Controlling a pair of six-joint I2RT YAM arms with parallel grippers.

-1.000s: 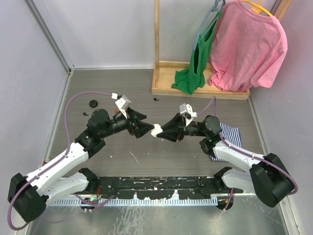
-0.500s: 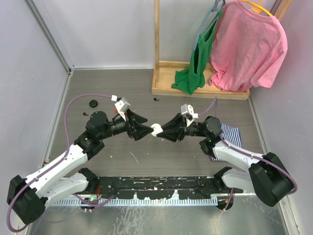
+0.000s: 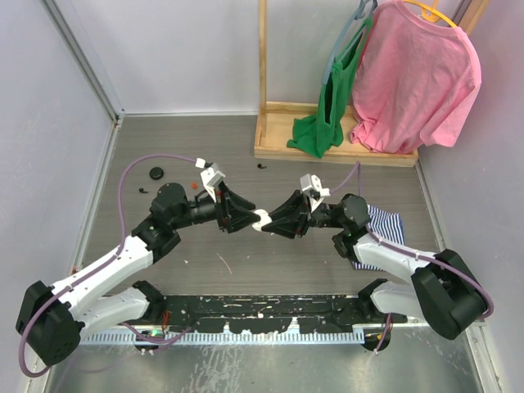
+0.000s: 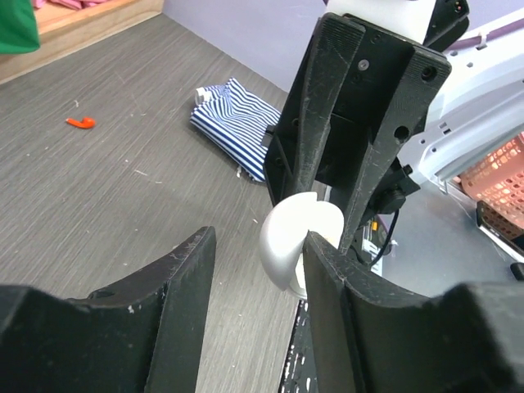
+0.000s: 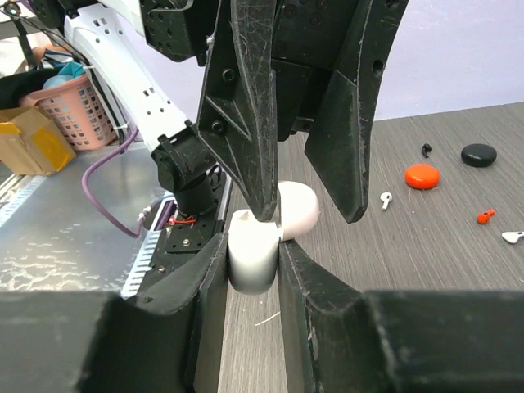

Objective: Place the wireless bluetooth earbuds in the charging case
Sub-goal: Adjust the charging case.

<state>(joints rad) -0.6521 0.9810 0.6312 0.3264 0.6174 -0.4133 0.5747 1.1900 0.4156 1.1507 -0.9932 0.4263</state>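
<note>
Right wrist: charging case in right end effector

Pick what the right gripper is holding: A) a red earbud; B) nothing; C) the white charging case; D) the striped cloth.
C: in its wrist view the right gripper pinches the white charging case between its two fingers.
</note>
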